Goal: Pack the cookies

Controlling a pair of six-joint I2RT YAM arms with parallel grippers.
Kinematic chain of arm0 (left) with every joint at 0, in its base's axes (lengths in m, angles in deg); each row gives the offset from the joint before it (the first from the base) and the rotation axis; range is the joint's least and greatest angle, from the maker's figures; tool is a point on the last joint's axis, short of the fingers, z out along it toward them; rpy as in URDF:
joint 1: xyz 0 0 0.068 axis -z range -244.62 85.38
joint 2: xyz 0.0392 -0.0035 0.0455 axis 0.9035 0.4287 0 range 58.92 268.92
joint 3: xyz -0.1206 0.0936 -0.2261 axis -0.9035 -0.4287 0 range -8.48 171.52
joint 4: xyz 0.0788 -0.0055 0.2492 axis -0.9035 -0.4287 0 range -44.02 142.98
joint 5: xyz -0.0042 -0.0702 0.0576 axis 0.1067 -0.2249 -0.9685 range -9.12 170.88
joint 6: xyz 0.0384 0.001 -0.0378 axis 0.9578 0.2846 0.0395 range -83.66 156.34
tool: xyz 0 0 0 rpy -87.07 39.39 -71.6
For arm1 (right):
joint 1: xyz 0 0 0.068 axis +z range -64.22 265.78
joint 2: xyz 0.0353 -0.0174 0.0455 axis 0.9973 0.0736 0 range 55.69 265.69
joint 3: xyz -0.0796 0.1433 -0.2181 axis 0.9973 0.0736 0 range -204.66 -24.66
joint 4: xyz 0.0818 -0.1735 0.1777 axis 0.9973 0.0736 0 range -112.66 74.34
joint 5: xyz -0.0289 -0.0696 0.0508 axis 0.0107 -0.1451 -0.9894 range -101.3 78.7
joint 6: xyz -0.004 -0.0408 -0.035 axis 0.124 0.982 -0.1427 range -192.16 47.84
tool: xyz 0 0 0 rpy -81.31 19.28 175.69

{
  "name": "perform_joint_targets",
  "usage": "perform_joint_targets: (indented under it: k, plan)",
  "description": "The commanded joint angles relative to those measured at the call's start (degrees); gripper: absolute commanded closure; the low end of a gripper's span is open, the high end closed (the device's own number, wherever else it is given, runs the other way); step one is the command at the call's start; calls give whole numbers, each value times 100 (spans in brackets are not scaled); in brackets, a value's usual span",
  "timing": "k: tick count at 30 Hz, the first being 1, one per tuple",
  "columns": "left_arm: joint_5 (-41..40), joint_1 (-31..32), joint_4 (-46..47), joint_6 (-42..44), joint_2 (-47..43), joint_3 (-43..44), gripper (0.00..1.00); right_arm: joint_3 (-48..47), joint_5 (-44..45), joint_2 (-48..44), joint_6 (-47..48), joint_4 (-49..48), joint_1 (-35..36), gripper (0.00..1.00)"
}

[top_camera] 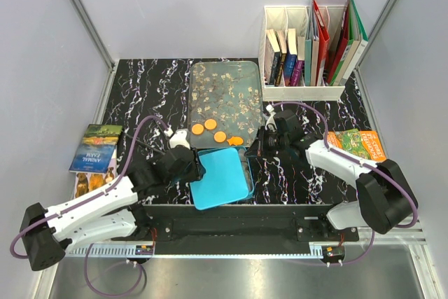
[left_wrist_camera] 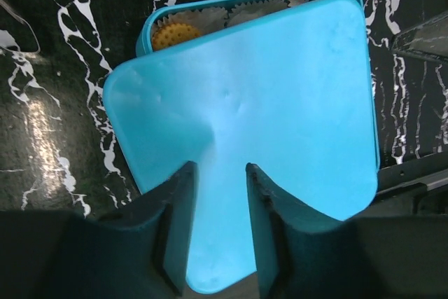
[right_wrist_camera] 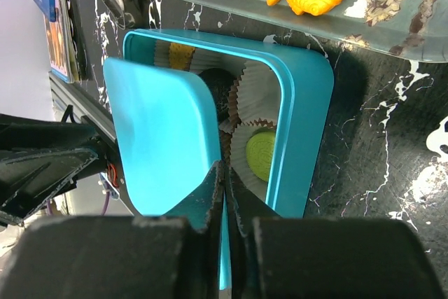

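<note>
marbled table (top_camera: 140, 89): right hand (right_wrist_camera: 224, 173) closed beside blue lid (right_wrist_camera: 161, 131), left hand (left_wrist_camera: 220, 173) spread; wrist views alone reveal boxed cookies (right_wrist_camera: 260, 153).

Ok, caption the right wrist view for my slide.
Right gripper is closed beside the blue lid over the partly covered cookie box.

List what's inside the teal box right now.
Crinkled paper cups line the teal box. Showing past the askew lid: an orange cookie, a green cookie and a dark one. The lid covers the rest, so the other cups can't be checked.
</note>
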Motion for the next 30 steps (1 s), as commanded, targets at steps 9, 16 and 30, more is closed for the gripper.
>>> perform_joint_targets:
  k: [9, 16, 30]
  plan:
    - [-497, -32, -376, -155, -676, 75, 41, -111, -70, -30, 85, -55, 59, 72]
    - [-524, -41, -859, -321, -888, -3, 40, -68, -290, -56, 76, -72, 68, 65]
    - [-199, -41, -562, -717, -836, -803, 40, -129, -430, 208, 120, -143, 156, 56]
